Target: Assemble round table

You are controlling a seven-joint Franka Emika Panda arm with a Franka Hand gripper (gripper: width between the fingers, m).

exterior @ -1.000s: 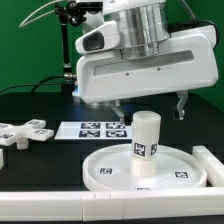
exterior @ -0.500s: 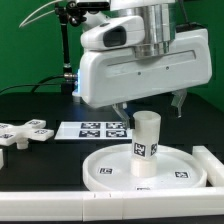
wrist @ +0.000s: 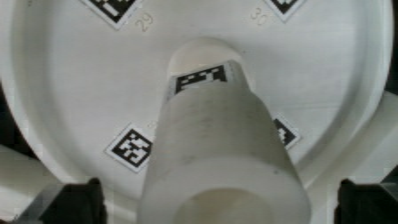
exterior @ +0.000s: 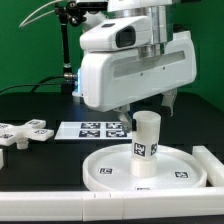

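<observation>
**Leg upright on disc; gripper spread above it; foot not yet fitted**

The gripper hung straight over the leg with its jaws spread wide; the fingers stood one to each side of the leg's top; nothing was held. In the wrist view the dark fingertips flanked the leg, with what looked like a gap on each side; no contact could be made out.

The leg was a short white cylinder with a flat top and a black-and-white tag on its side; it stood upright at the middle of the disc. The disc was large, white and round, lying flat with its rim upward; it carried several small tags, and sat close to the near edge of the desk. Whether the leg was seated firmly or only resting there could not be told.

The foot piece, cross-shaped, white and tagged, lay flat near the desk's edge on the exterior view's left, well apart from the disc. The marker board lay behind the disc, between it and the arm's base. A white bar lay just beside the disc on the exterior view's right.

Judgement on progress:
- The leg-to-disc step looked placed, perhaps part done.
- The wide jaws over the leg suggested either a grasp to tighten it or a release.
- The foot piece was wholly unattached, so roughly half the job was left.
</observation>
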